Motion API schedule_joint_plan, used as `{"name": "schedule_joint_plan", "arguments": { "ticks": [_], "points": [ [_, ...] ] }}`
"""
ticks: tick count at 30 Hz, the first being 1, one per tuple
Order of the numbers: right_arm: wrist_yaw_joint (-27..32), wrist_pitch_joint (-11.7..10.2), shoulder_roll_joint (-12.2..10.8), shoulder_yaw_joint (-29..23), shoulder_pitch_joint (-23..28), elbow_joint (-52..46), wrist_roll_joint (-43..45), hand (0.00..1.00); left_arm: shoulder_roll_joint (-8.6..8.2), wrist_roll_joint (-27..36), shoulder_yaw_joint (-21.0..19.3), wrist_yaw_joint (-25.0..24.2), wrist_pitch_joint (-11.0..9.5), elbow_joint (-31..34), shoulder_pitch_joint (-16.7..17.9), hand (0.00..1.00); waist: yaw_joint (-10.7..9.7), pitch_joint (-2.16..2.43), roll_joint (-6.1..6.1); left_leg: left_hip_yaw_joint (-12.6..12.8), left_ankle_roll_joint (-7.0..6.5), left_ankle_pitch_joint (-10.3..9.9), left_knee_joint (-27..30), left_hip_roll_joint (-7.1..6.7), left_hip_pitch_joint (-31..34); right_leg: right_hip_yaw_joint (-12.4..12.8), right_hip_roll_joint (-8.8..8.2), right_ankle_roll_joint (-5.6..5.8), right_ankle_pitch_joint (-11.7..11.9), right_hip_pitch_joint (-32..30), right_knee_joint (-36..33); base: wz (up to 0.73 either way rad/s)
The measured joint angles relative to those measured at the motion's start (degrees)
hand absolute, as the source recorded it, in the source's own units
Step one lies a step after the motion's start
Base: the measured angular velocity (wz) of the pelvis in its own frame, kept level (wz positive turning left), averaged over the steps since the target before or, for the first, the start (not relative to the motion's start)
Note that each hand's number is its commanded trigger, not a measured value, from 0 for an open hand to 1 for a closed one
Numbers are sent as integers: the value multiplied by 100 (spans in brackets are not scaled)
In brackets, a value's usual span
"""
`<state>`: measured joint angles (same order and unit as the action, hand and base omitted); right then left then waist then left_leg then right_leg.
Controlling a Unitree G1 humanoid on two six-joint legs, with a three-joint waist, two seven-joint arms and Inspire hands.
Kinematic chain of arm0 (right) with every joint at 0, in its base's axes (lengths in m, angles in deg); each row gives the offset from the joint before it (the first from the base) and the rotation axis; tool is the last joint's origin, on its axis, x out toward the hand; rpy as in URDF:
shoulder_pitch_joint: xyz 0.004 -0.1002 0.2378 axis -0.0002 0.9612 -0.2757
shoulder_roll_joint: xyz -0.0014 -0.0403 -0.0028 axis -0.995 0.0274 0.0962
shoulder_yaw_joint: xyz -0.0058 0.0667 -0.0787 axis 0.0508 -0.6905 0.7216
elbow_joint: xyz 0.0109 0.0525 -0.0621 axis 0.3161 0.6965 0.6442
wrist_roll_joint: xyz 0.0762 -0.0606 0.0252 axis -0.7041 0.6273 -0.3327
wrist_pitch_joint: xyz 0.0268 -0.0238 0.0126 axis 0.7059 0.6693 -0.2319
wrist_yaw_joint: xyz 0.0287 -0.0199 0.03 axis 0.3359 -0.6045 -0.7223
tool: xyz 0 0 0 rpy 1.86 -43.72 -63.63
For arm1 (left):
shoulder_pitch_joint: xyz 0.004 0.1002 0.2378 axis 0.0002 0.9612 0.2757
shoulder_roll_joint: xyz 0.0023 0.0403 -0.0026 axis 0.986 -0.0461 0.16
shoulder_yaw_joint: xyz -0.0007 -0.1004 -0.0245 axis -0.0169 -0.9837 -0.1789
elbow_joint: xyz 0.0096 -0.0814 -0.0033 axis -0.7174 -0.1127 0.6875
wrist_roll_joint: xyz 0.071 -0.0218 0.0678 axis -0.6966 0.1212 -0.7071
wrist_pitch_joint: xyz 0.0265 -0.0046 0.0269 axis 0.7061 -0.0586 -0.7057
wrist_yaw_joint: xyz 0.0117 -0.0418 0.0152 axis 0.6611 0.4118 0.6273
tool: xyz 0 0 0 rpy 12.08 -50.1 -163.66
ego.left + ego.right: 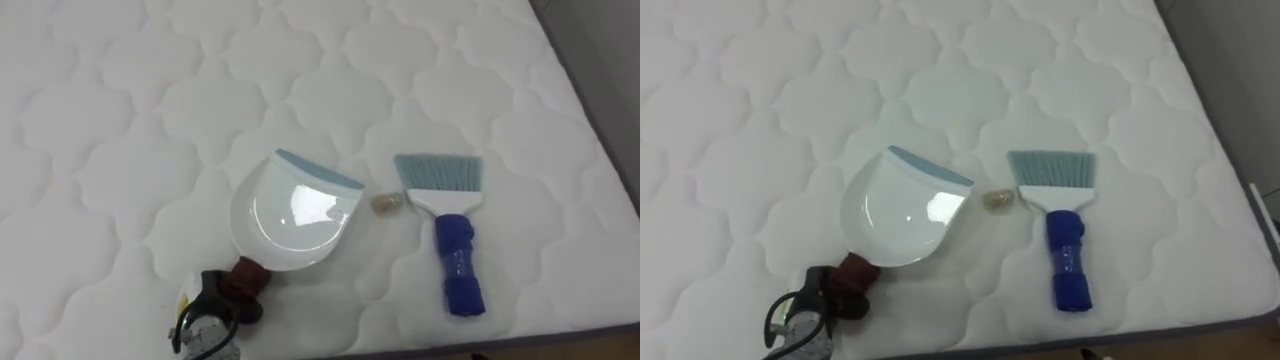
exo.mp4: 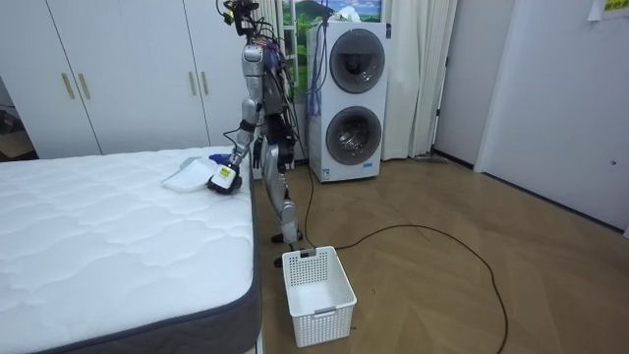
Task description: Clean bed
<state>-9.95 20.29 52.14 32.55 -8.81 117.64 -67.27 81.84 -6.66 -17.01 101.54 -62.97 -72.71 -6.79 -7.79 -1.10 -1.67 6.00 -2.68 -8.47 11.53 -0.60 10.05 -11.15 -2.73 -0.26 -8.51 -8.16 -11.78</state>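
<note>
Early days on this one, I reckon. The bed (image 1: 120, 120) looks mostly bare white quilting, but one small yellowish scrap (image 1: 387, 203) sits on it, right between the lip of the dustpan (image 1: 290, 215) and the bristles of the brush (image 1: 450, 240), close to both and inside neither. So nothing is swept up yet.

My left hand (image 1: 212, 305) comes in at the lower left with dark fingers that look wrapped round the dustpan's red handle, though that corner is murky, so take it as my best read. The pan lies flat on the mattress, mouth toward the scrap. The brush lies loose with nothing holding it, blue handle pointing to the near edge.

What's left: pick up the brush, flick the scrap into the pan, then probably tip it into the white basket (image 2: 316, 295) on the floor beside the bed.
</note>
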Motion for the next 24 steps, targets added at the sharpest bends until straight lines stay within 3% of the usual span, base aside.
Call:
{"name": "schedule_joint_plan", "arguments": {
  "ticks": [8,13,18,21,24],
  "points": [
    [14,-12,16,-90,89,-11,-324,0,172,-189,-118,-125,13,-6,111,100,35,16,32,-8,2,-2,-7,9,-33,3,14,-4,0,9,-9,0],
    [26,-17,90,-550,238,-22,-638,0,546,-840,-261,-92,20,315,328,100,45,66,145,-1,3,-3,42,24,-38,-4,15,-17,1,-11,-90,-2],
    [207,-20,339,-1405,312,-250,-1595,0,1136,-1704,-729,257,-20,986,616,100,163,66,207,37,-4,-12,109,2,43,30,-33,-31,-75,-201,-340,-6],
    [495,-26,486,-1853,271,-431,-1890,0,1295,-1806,-745,566,-32,1043,776,100,177,79,251,60,-7,-13,128,-11,36,29,-65,-42,-106,-231,-431,-2],
    [735,-109,534,-2051,184,-697,-1964,0,1308,-1982,-742,645,-24,1097,1067,100,183,83,271,137,-13,-19,207,-7,83,37,-88,-54,-150,-311,-543,-5]
  ]
}}
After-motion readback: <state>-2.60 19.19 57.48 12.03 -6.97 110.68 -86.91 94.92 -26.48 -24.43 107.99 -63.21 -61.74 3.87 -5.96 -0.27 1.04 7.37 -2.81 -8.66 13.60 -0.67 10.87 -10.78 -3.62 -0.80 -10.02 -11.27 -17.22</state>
